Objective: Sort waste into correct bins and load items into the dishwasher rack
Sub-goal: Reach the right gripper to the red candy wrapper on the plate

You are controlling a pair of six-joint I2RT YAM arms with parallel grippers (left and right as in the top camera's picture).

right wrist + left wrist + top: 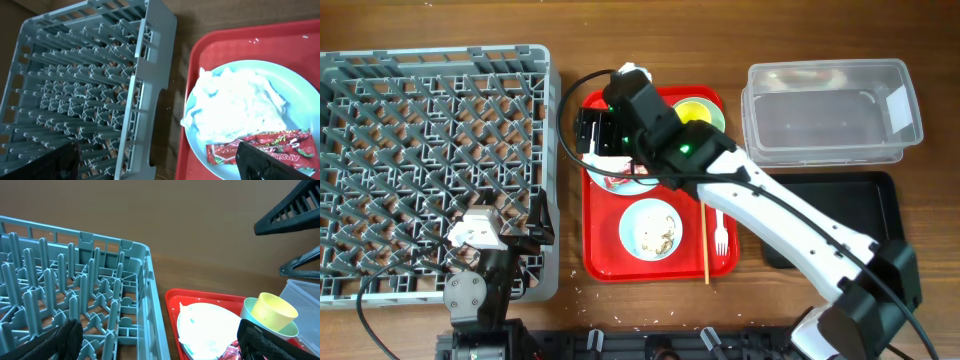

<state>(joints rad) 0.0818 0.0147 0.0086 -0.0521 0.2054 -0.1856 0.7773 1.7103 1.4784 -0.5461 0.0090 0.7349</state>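
The large pale-blue plate (300, 87) sits at the far left of the red serving tray (605, 255). It holds crumpled white tissue (235, 107) and a red snack wrapper (260, 147). My right gripper (160, 160) hovers open over the plate's left side, and in the overhead view it (592, 132) is above the tray's far left corner. A small dish (651, 228) holds food scraps. A yellow cup (695, 108) stands in the green bowl (716, 112). Chopsticks (706, 240) and a white fork (720, 232) lie on the tray's right. My left gripper (160, 342) is open and empty at the grey rack's (430, 160) near right corner.
A clear tub (830, 110) stands at the far right with a black tray (865, 215) in front of it; my right arm crosses over the black tray. Crumbs lie on the table in front of the red tray. The cup (272, 311) and rack (75, 285) show in the left wrist view.
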